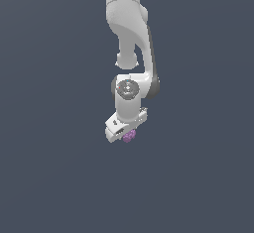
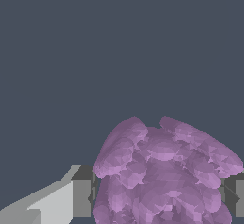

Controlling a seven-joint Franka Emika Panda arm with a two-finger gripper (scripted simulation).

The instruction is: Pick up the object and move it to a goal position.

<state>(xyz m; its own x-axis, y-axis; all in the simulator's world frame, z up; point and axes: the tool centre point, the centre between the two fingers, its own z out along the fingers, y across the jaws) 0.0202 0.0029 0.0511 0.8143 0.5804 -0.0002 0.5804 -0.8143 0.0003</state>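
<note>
White Panda arm (image 1: 130,38) hangs over a plain dark grey floor (image 1: 44,177) | gripper (image 1: 127,137) tilted, pinching the purple grape-like cluster (image 1: 129,136) | wrist view: cluster (image 2: 162,175) fills the gap, one finger (image 2: 82,198) on each side touching it

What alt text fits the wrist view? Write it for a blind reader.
A purple bumpy grape-like cluster fills the lower part of the wrist view, sitting between the end effector fingers, which flank it on both sides. Behind it is only plain dark grey-blue background.
</note>
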